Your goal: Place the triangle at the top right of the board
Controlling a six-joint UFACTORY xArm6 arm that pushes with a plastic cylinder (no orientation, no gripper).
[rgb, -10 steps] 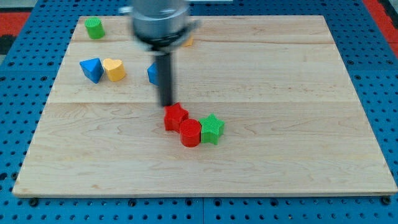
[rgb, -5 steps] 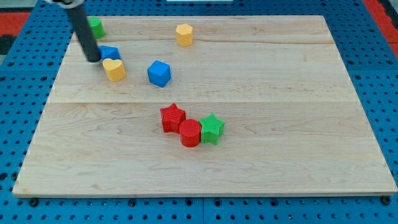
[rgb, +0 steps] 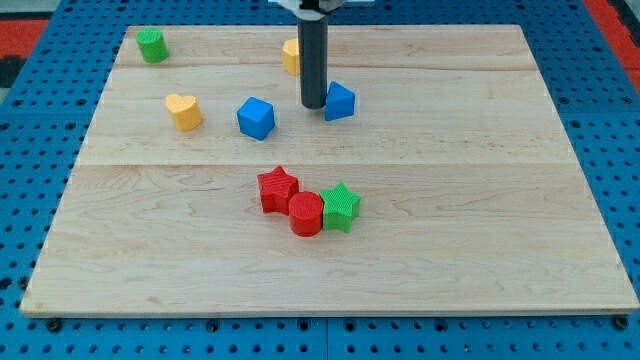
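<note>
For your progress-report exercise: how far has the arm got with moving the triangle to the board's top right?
Done: nothing final. In hand: my tip sits just left of the blue triangle, near the board's upper middle. Left: pushing it across the bare board to the view's top right.

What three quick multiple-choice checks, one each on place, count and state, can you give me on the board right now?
1. Where is my tip?
A. Just left of the blue triangle
B. Beside the green star
C. At the board's bottom edge

2. How many red blocks?
A. One
B. Two
C. Three

3. The triangle is:
A. In the top right corner
B. Near the upper middle
C. Off the board

Key: 1 A, the rod ends beside it; 2 B, the red star and red cylinder; 3 B, the corner lies far to its right.
</note>
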